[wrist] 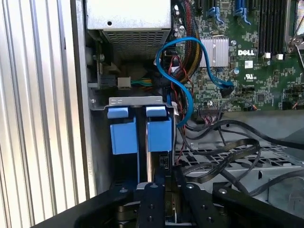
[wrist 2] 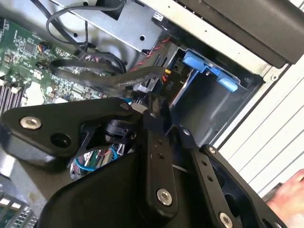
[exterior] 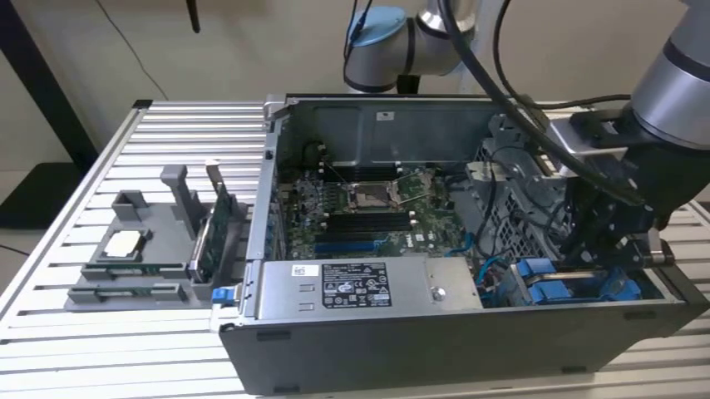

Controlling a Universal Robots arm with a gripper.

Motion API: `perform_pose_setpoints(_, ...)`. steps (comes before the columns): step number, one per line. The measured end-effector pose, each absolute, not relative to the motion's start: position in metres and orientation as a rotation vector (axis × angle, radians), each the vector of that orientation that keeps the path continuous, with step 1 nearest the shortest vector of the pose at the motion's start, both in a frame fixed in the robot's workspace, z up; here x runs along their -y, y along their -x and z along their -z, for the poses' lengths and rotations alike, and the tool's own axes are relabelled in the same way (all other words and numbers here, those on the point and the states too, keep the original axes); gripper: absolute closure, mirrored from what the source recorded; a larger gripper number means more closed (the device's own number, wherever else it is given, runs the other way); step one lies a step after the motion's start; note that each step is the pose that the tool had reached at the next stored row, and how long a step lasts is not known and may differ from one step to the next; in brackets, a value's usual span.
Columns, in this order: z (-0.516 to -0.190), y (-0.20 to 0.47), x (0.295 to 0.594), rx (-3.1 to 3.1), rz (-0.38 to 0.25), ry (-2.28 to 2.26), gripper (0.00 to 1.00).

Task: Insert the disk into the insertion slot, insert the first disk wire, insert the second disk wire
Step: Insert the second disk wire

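**Claw down at the drive bay corner of the open computer case**

Exterior view: the claw point(exterior: 604, 249) hangs inside the open case point(exterior: 444, 332), at the corner on the exterior view's right, just above the blue carrier parts point(exterior: 554, 287). The case sits on a slatted metal worktop point(exterior: 111, 150).

First wrist view: the claw point(wrist: 164, 190) is right over the insertion slot point(wrist: 124, 166), dark metal with blue tabs point(wrist: 137, 112) at its far end. Fingers point(wrist: 151, 199) sit close together around a dark edge; can't tell whether they pinch it or what it is. The disk point(wrist: 159, 134) appears as a blue-framed piece standing in the bay just ahead of the claw, beside a second blue frame point(wrist: 123, 137); label not visible.

A blue wire point(wrist: 183, 85) loops from beside the bay toward the green board point(wrist: 247, 57), loose black cables point(wrist: 228, 152) lie next to the claw.

Second wrist view: claw point(wrist 2: 156, 121) near the bay wall point(wrist 2: 209, 109), blue tabs point(wrist 2: 209, 71) beyond it.
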State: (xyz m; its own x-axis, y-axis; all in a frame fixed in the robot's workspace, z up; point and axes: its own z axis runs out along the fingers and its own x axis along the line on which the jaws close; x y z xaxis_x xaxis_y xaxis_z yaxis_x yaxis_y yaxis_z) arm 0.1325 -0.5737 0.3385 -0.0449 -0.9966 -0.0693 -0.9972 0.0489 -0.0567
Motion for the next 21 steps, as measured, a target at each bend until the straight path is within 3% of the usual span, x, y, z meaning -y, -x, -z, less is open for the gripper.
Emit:
perform_pose_setpoints(1,-0.341,-0.133,0.574,-2.209,-0.010,2.107,0.76)
perform_pose_setpoints(21,-0.404,-0.132,0.574,-2.209,-0.010,2.107,0.76)
